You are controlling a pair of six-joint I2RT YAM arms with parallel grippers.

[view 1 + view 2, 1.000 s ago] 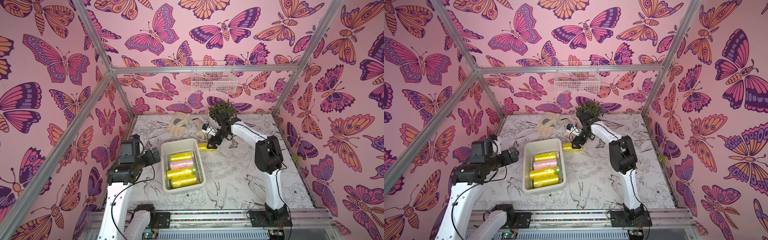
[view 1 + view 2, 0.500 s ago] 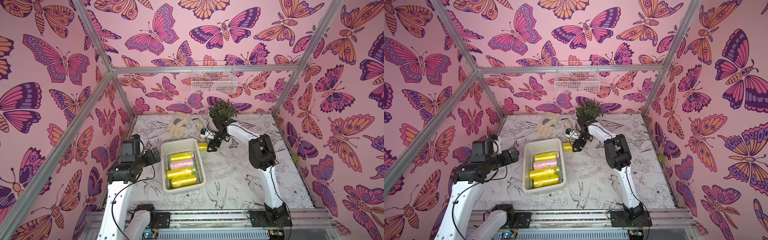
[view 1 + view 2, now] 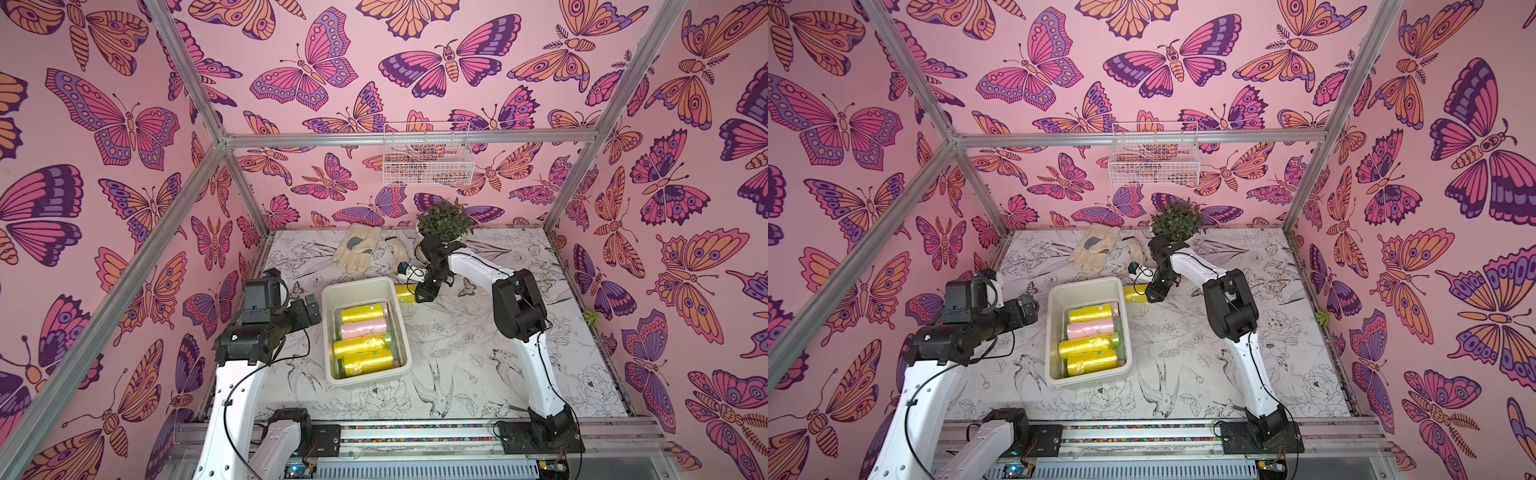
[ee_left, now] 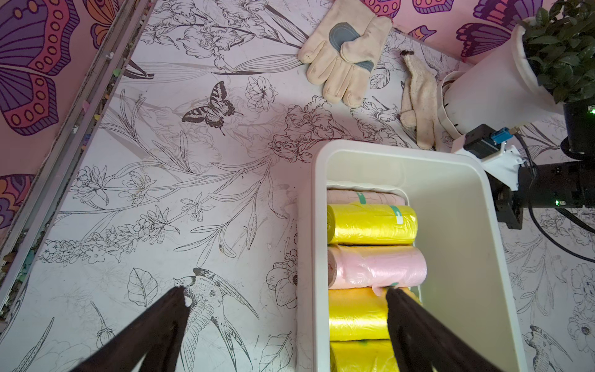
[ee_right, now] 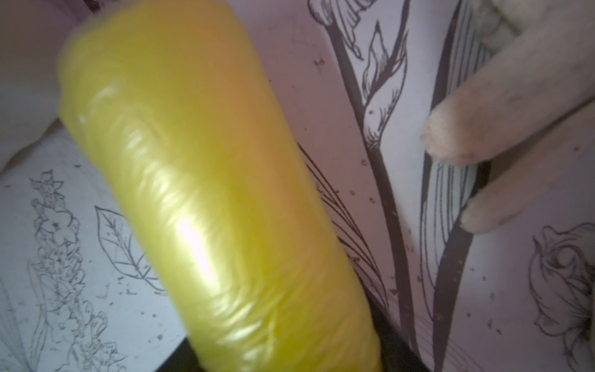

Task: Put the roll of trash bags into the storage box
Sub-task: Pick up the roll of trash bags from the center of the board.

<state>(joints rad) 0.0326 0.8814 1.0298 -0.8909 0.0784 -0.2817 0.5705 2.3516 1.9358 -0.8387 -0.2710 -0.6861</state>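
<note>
- In both top views the storage box [image 3: 359, 291] [image 3: 1084, 289] sits mid-surface [image 3: 478, 345], its long side running away from the robot's base.
- Four rolls [image 3: 363, 336] lie side by side along its length: yellow, pink, yellow, yellow.
- The roll of trash bags [image 3: 405, 292] [image 3: 1134, 293] lies outside on the surface, beside the box's far right corner. Only its yellow end shows, because the right pincer [image 3: 422, 296] [image 3: 1151, 296] covers the rest.
- From above I cannot tell how that pincer's jaws stand, as the black wrist hides them.
- The left pincer [image 3: 311, 305] [image 3: 1027, 305] hangs just left of the box and points at its wall.
- Two pale gloves [image 3: 357, 249] and a potted plant [image 3: 444, 220] lie along the far edge, with a wire basket [image 3: 428, 162] on the wall above.
- In the left wrist view, the left pincer [image 4: 286, 291] stands wide apart and bare. One dark finger [image 4: 151, 335] is over the surface and the other over the rolls in the box [image 4: 402, 153].
- The frame cuts off the nearest roll, and the box's far wall hides the roll outside it.
- Part of the right arm [image 4: 553, 190] shows past the rim.
- In the right wrist view, the roll [image 5: 219, 199] fills the picture, blurred and lying slantwise over the printed surface [image 5: 370, 96].
- A dark sliver of finger [image 5: 391, 354] shows beside its lower end. Whether the jaws are clamped on it I cannot tell.
- Glove fingertips [image 5: 483, 128] intrude at one edge.
</note>
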